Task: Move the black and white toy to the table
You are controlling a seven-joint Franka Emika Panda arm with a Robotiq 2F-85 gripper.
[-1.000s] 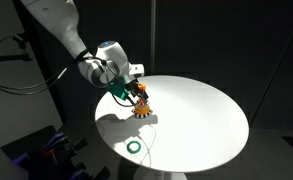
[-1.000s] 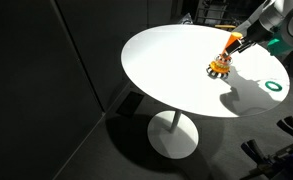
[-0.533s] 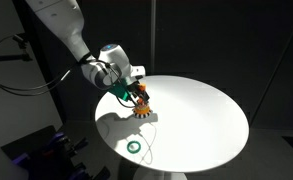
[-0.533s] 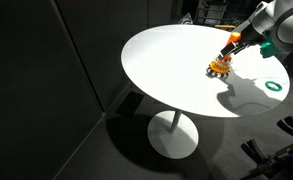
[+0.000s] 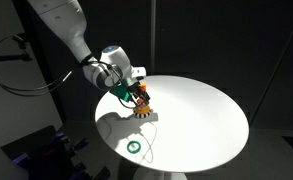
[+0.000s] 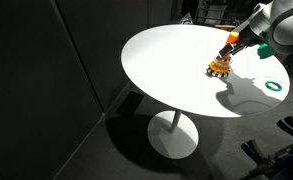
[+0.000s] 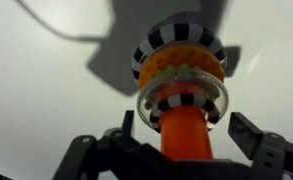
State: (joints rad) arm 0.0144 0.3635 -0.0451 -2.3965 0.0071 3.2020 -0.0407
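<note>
The black and white toy (image 7: 182, 101), a striped ring, sits on the upright orange peg (image 7: 186, 135) inside a clear ring, above a yellow-orange toothed ring and a wider striped base (image 7: 176, 40). My gripper (image 7: 187, 128) is open, with one finger on each side of the peg, not touching it. In both exterior views the gripper (image 5: 138, 94) (image 6: 232, 45) hangs tilted just over the peg stack (image 5: 142, 109) (image 6: 220, 67) on the round white table (image 5: 206, 115) (image 6: 166, 60). The ring itself is too small to make out there.
A plain green ring (image 5: 134, 146) (image 6: 274, 86) lies flat on the table near its edge, apart from the stack. The table stands on a single pedestal (image 6: 174, 130). Dark walls and cables surround it.
The arm has shifted only slightly at the peg. The stack and the green ring have not moved.
</note>
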